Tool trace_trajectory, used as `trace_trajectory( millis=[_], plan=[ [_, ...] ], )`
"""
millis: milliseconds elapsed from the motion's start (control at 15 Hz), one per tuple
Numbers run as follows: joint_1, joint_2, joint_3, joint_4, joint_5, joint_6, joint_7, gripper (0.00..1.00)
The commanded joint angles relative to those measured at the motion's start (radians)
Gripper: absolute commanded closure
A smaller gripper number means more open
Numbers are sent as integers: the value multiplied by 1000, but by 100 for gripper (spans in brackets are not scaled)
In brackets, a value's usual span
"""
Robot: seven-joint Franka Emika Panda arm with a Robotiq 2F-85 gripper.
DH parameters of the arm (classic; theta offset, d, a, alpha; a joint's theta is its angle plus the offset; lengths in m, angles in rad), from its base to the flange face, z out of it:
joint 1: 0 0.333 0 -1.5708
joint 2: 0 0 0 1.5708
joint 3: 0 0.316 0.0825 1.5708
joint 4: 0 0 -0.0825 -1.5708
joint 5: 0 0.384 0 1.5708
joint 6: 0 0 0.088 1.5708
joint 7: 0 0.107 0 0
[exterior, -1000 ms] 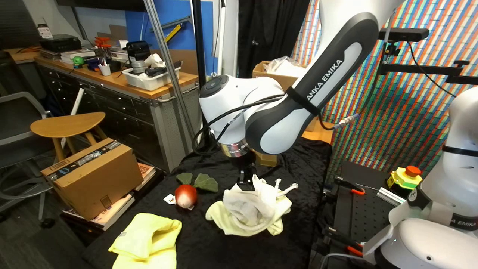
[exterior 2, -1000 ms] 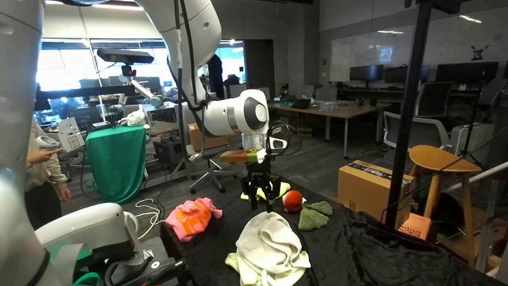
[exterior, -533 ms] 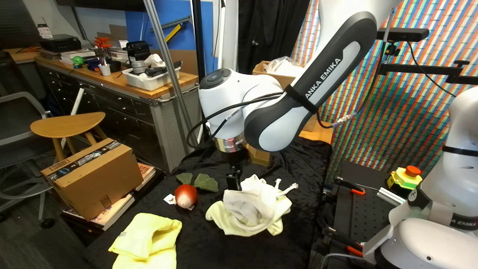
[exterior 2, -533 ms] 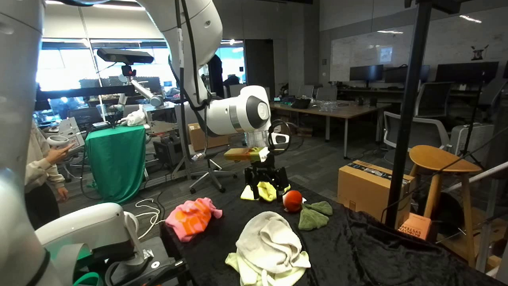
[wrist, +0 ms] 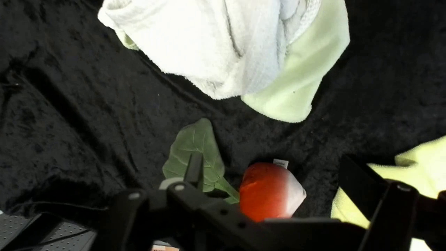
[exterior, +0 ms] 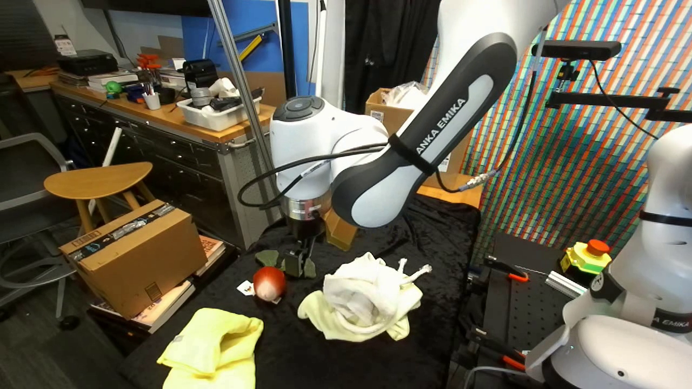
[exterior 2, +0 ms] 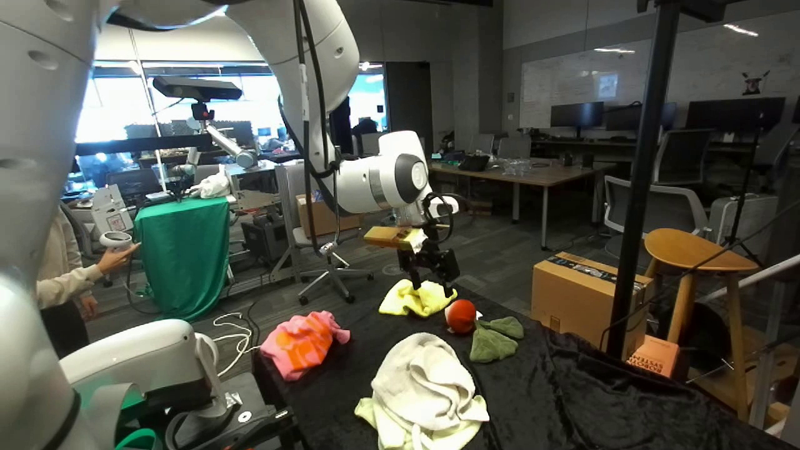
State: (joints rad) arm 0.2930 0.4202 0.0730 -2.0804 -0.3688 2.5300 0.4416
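Arm (exterior 2: 353, 184) and unclenched pincer (exterior 2: 432, 289) have shifted from the white cloth (exterior 2: 420, 375) toward the red plush vegetable (exterior 2: 461, 317).

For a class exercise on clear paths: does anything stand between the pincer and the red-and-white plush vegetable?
Nothing visible does. The open pincer hangs higher up; in the wrist view, the plush vegetable shows between its fingers with nothing lying on it. Its green leaves lie beside it; the white cloth lies apart.

Bright windows (exterior 2: 112, 106), grey floor (exterior 2: 494, 265)
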Motion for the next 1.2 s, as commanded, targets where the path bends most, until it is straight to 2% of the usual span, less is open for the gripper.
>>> trace_trajectory(
  millis=[0, 400, 800, 1133],
  plan=[
    [52, 117, -40, 118, 8, 30, 44, 0],
    [78, 245, -54, 252, 76, 53, 28, 0],
    [72, 308, -55, 318, 154, 105, 7, 0],
    [81, 372, -82, 398, 172, 97, 13, 0]
  ],
)
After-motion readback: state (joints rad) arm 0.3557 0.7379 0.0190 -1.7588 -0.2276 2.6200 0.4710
